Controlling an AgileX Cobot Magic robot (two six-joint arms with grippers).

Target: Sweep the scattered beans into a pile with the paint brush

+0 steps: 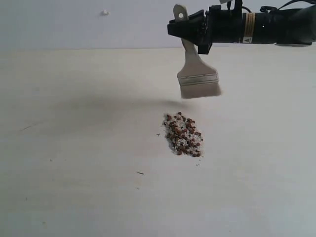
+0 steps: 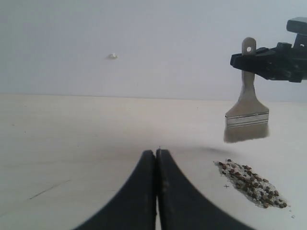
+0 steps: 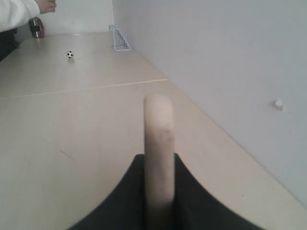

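Observation:
The reddish-brown beans with whitish grains lie in one narrow pile [image 1: 183, 134] on the pale table, also seen in the left wrist view as the pile [image 2: 252, 182]. The paint brush [image 1: 198, 79] hangs in the air above and behind it, bristles down, clear of the table. My right gripper [image 1: 190, 27] is shut on its cream handle [image 3: 159, 143], near the end with the hole. The brush [image 2: 246, 117] shows in the left wrist view too. My left gripper [image 2: 156, 154] is shut with nothing in it, high over the table, to the left of the pile.
A light wall [image 1: 98, 24] runs along the table's back edge. In the right wrist view a small net [image 3: 120, 40], a tiny football [image 3: 70, 54] and a person's hand [image 3: 45, 5] are at the far end of the table.

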